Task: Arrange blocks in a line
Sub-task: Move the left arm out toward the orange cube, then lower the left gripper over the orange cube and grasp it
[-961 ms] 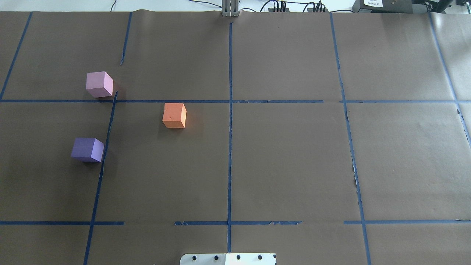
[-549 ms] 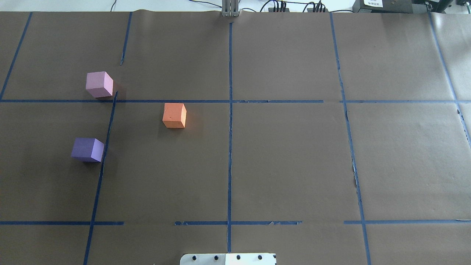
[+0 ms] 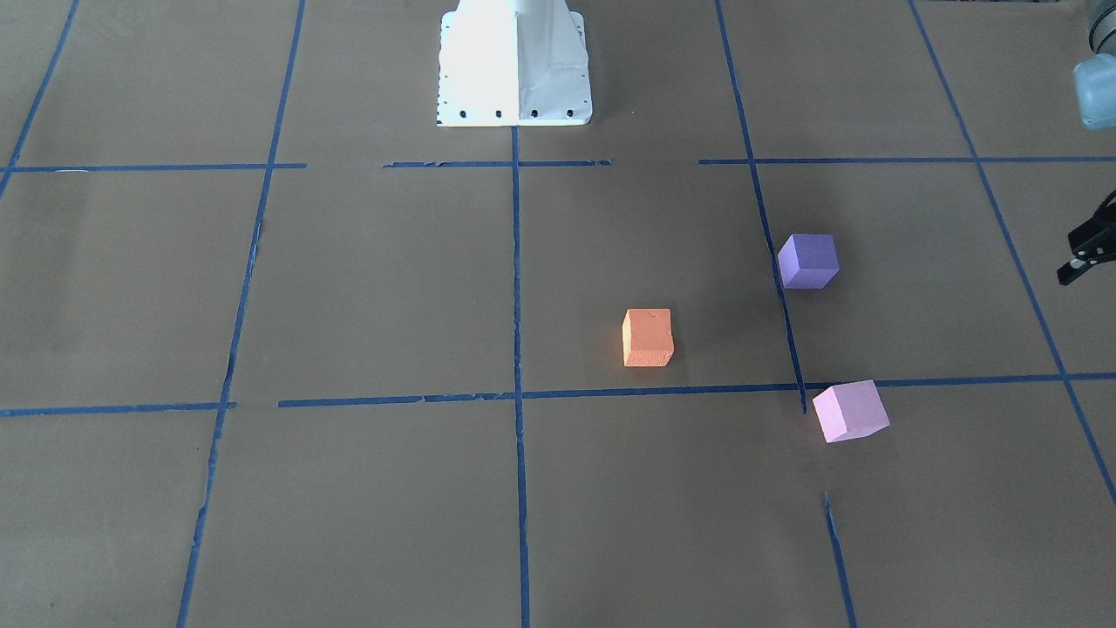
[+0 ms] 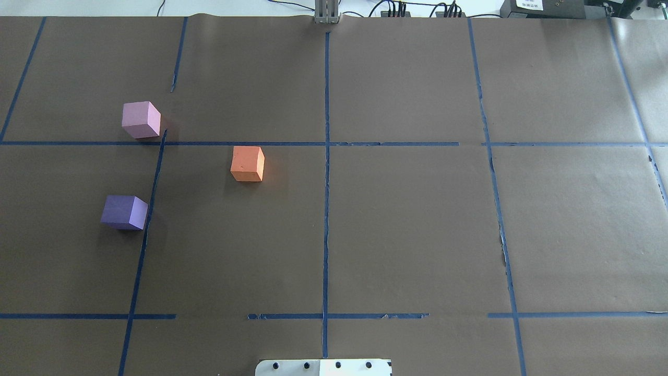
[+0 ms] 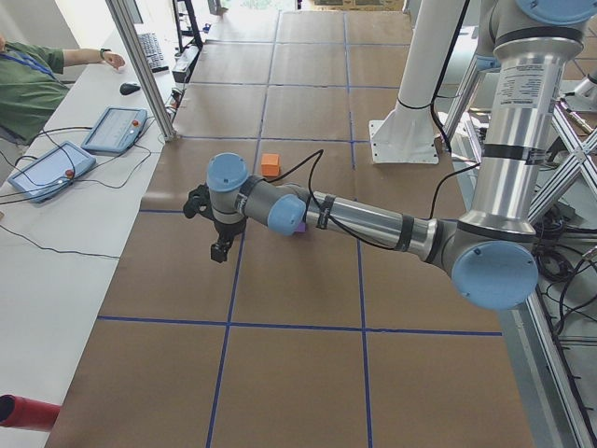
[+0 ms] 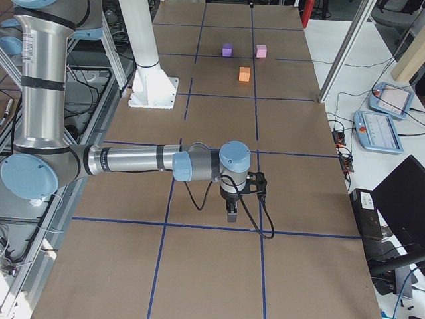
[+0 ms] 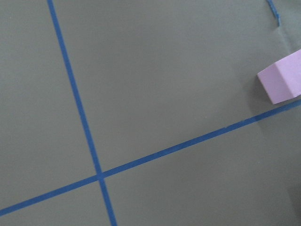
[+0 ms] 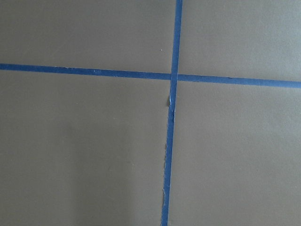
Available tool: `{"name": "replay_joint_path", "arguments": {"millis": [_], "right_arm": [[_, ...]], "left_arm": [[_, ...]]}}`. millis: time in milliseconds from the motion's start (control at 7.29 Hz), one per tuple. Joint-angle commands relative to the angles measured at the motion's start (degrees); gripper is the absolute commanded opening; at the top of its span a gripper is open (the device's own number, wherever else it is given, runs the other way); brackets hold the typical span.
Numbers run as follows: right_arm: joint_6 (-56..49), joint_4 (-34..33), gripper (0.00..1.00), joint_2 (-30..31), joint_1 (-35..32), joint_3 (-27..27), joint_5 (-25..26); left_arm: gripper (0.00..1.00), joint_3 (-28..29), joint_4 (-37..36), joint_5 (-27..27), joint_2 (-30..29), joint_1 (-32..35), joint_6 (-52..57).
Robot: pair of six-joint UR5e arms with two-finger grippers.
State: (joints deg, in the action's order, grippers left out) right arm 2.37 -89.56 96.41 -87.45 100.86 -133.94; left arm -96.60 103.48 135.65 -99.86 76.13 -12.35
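Three cubes lie apart on the brown paper on my left half of the table. The pink block is farthest from me, just past a tape line, and also shows at the left wrist view's right edge. The orange block lies nearer the centre line. The purple block is closest to me. My left gripper hangs above the table outboard of the blocks, cut by the frame edge; I cannot tell its state. My right gripper hovers over the far right end, seen only from the side; I cannot tell its state.
Blue tape lines divide the paper into squares. The white robot base stands at the near middle edge. Tablets and a person are at the side table beyond the far edge.
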Motion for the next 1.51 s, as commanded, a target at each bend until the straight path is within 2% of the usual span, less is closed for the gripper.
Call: {"name": "replay_joint_path", "arguments": {"millis": [0, 275, 549, 686, 961, 1373], "right_arm": [[0.0, 0.0, 1.0, 0.0, 0.0, 0.0, 0.0], [0.0, 0.0, 1.0, 0.0, 0.0, 0.0, 0.0], [0.0, 0.0, 1.0, 0.0, 0.0, 0.0, 0.0], [0.0, 0.0, 1.0, 0.0, 0.0, 0.0, 0.0], [0.0, 0.0, 1.0, 0.0, 0.0, 0.0, 0.0], [0.0, 0.0, 1.0, 0.0, 0.0, 0.0, 0.0]], "left_arm": [[1.0, 0.8, 0.8, -3.5, -10.1, -12.0, -19.9], [1.0, 1.3, 0.5, -11.4, -16.7, -23.0, -34.1], [1.0, 5.6, 0.8, -14.7, -24.0, -31.1, -44.5], [1.0, 7.2, 0.8, -17.8, -26.0, -33.4, -48.2], [1.0, 10.1, 0.7, -23.7, -26.4, -35.1, -48.6], [1.0, 11.4, 0.8, -24.3, -26.4, -37.9, -48.3]]}}
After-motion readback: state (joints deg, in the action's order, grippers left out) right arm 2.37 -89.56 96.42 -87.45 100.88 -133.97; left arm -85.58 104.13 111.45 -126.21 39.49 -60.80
